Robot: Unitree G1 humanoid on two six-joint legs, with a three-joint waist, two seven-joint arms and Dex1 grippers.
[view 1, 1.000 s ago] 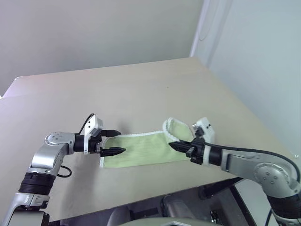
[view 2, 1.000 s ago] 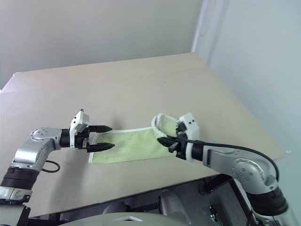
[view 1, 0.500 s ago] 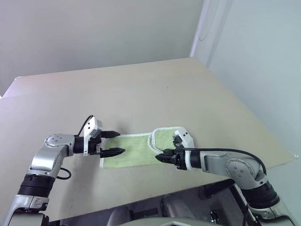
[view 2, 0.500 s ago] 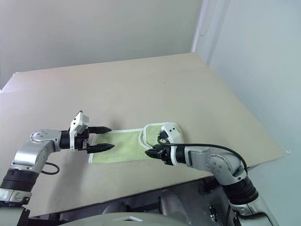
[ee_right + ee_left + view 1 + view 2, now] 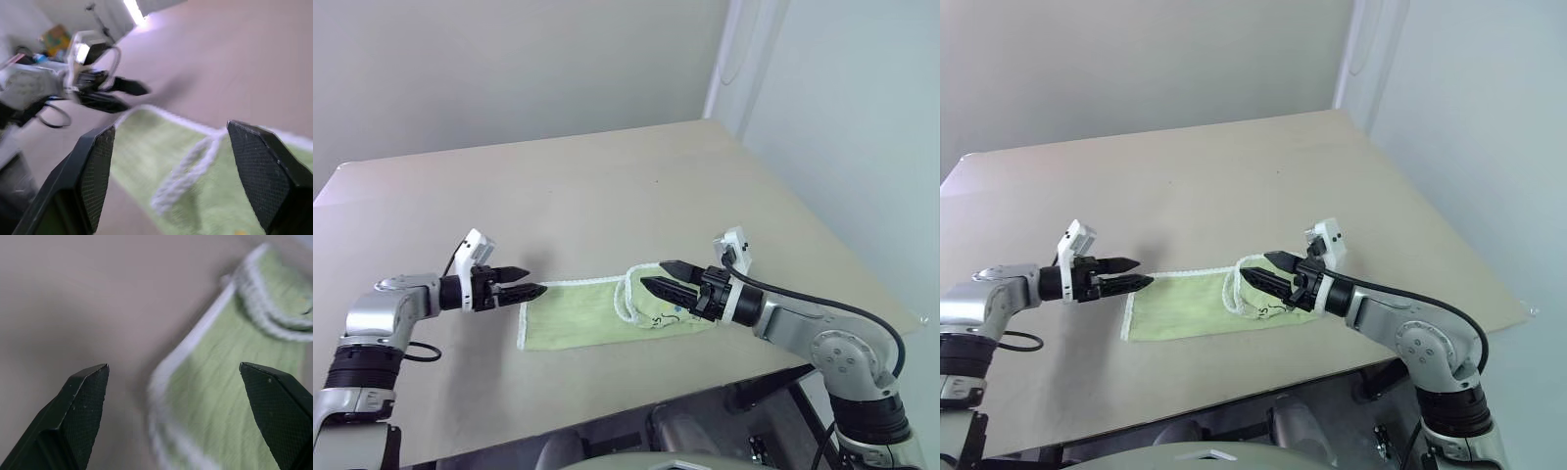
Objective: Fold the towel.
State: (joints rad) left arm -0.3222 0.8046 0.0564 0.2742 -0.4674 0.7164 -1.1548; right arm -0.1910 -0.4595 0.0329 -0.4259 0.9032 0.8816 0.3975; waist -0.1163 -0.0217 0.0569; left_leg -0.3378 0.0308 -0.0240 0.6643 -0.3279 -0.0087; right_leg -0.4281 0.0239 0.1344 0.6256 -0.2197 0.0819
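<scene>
Since the earlier frames the right gripper (image 5: 658, 275) has let go of the towel (image 5: 582, 312): its jaws, then pinched on the right-hand end of the cloth, now stand apart with nothing between them. That end, carried leftward over the half second before, now lies turned back on the main panel. The left gripper (image 5: 530, 282) has drawn away to the robot's left and now sits just off the towel's left edge.

Both grippers are empty. The right gripper hovers just above the folded-over end, fingertips (image 5: 95, 161) wide and clear of the cloth. The left gripper is also spread wide, its fingertips (image 5: 88, 391) pointing toward the far left corner, apart from it.

The towel lies flat on the table (image 5: 607, 186) between the two grippers, under the right one and just beyond the tips of the left. It is pale lime-green terry with a ribbed nap and white stitched edging; the turned-back flap shows as a curved white-edged loop.

The table is a smooth, matt beige surface with a plain pale wall (image 5: 509, 69) beyond it.
</scene>
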